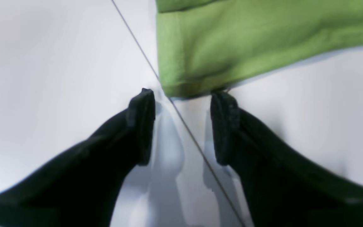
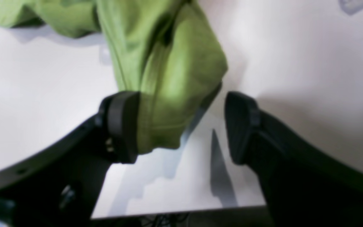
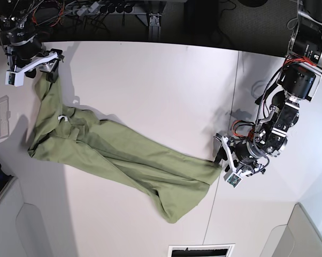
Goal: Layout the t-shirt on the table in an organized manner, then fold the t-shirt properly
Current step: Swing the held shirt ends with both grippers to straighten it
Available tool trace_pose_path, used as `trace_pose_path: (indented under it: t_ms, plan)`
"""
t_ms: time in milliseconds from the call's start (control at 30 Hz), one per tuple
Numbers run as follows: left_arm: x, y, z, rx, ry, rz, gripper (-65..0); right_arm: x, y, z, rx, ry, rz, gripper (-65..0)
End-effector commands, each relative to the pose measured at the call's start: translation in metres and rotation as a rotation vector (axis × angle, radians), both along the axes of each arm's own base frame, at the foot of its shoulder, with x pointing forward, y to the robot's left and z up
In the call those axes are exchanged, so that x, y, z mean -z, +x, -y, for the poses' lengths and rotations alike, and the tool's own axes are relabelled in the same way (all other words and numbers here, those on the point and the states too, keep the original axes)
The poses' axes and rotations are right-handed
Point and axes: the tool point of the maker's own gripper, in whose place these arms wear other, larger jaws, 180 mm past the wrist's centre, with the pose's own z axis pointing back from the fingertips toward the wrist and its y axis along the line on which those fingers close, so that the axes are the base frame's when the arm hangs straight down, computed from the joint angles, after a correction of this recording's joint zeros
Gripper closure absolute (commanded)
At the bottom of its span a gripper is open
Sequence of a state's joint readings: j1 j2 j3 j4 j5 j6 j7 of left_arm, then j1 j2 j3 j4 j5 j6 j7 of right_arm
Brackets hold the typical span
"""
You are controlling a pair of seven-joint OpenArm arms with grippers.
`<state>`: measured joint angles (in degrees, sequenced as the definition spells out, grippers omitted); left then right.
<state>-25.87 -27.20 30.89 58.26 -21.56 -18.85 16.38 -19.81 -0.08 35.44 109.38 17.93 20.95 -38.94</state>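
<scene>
The t-shirt (image 3: 118, 155) stretches diagonally between tools: left tool (image 1: 181, 126) gapes empty just beside its hem corner; right tool (image 2: 181, 126), wide, straddles bunched cloth.

Dark floor along top of frame, cluttered with tangled cables (image 3: 91, 8). Grey bin corners (image 3: 32, 230) at lower left and lower right. Even, diffuse lighting.

One olive-green soft cotton t-shirt (image 3: 113, 155) is lying on one flat matte white table (image 3: 150, 80). Two black robot grippers are showing: left gripper (image 3: 223, 163), right gripper (image 3: 50, 65). One thin dark seam line (image 3: 231, 112) is crossing the tabletop.
</scene>
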Motion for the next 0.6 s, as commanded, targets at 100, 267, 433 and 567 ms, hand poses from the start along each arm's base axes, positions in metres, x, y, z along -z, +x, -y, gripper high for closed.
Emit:
trace_pose_path:
  t_ms: [100,267,433,567]
  plan:
    - [-0.023,0.03,0.007,-0.021,-0.037,0.065,-31.2,-0.013,0.013,0.015,0.022,-0.036,0.057,-40.1]
    - [-0.01,0.031,0.017,-0.017,-0.023,0.042,-30.3,0.019,0.02,0.013,0.038,0.033,0.01,-40.1]
    - [0.003,0.027,0.021,-0.02,-0.019,0.017,-6.1,0.042,0.035,0.007,0.055,0.11,-0.013,-26.5]
    - [0.003,0.026,0.007,-0.034,0.011,-0.002,0.0,0.027,0.043,-0.008,-0.02,0.159,0.048,0.0]
